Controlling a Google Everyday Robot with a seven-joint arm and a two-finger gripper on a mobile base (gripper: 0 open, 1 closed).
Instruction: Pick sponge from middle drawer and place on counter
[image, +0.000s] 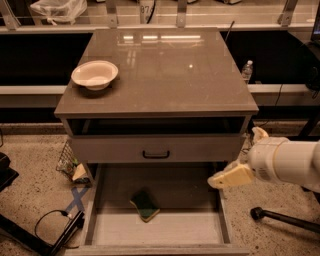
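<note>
The sponge (145, 204) lies on the pale floor of the middle drawer (165, 229), which stands pulled out at the bottom of the cabinet. It sits a little left of the drawer's centre, clear of both side walls and of the near rim. Its dark green scrub face is turned up, and a thin band of yellow foam shows along its lower right edge. It lies askew to the drawer walls (one corner points toward the near rim). It is a small, flat block, smaller than the bowl (95, 75) above.

The gripper (237, 157) hangs at the right side of the cabinet, outside the drawer's right wall and level with the closed drawer front (115, 149) above. Its white wrist reaches in from the right edge of the view. The fingers are spread apart with nothing between them: one pale yellow finger points down and left over the drawer's right rim, and the other peeks up behind the wrist. The gripper is well apart from the sponge.

The bench (165, 75) is a glossy grey-brown slab that reflects ceiling lights near its far edge. The cream bowl stands near its left edge. The closed drawer front carries a black handle (156, 154). A water bottle (247, 71) stands behind the bench's right edge.
</note>
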